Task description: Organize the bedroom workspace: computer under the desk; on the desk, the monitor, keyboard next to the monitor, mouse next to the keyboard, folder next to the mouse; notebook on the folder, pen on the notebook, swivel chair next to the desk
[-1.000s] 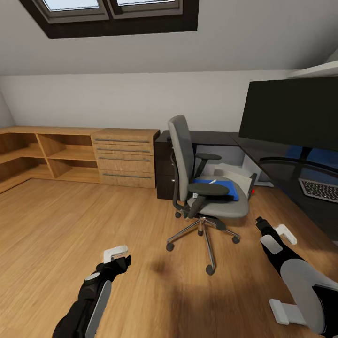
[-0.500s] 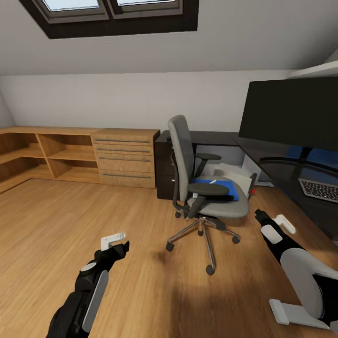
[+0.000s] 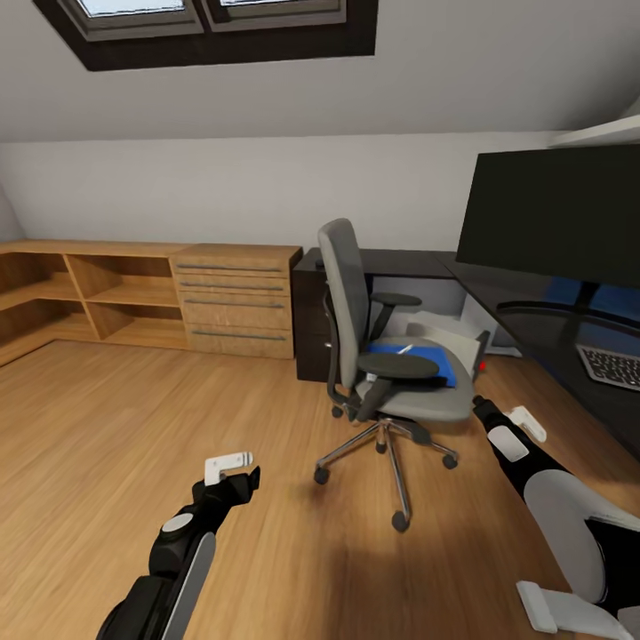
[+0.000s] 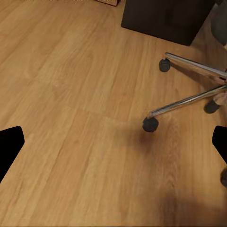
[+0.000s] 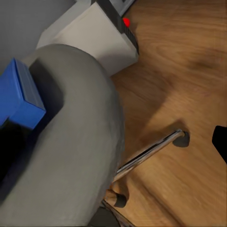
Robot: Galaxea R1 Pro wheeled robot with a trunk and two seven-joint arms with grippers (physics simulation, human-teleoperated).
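Observation:
The grey swivel chair (image 3: 384, 356) stands on the wood floor, turned toward the desk (image 3: 524, 307). On its seat lies the blue folder (image 3: 420, 362) with the white pen (image 3: 404, 348) on top. Behind the chair, under the desk, is the pale computer (image 3: 455, 332). The black monitor (image 3: 558, 213) and the keyboard (image 3: 615, 366) sit on the desk. My right gripper (image 3: 503, 418) is open, close beside the seat's edge (image 5: 71, 142), near the folder (image 5: 19, 94). My left gripper (image 3: 233, 469) hangs open over the floor, left of the chair's chrome base (image 4: 189, 99). The mouse and notebook are out of view.
Low light-wood shelves and a drawer cabinet (image 3: 236, 298) line the back wall. A dark drawer unit (image 3: 313, 311) stands under the desk's far end. The chair's castors (image 4: 150, 124) spread over the floor near my left gripper. Bare floor lies to the left.
The view has crept closer to the chair. My right gripper has advanced toward the seat, and my left gripper has shifted slightly forward and to the right.

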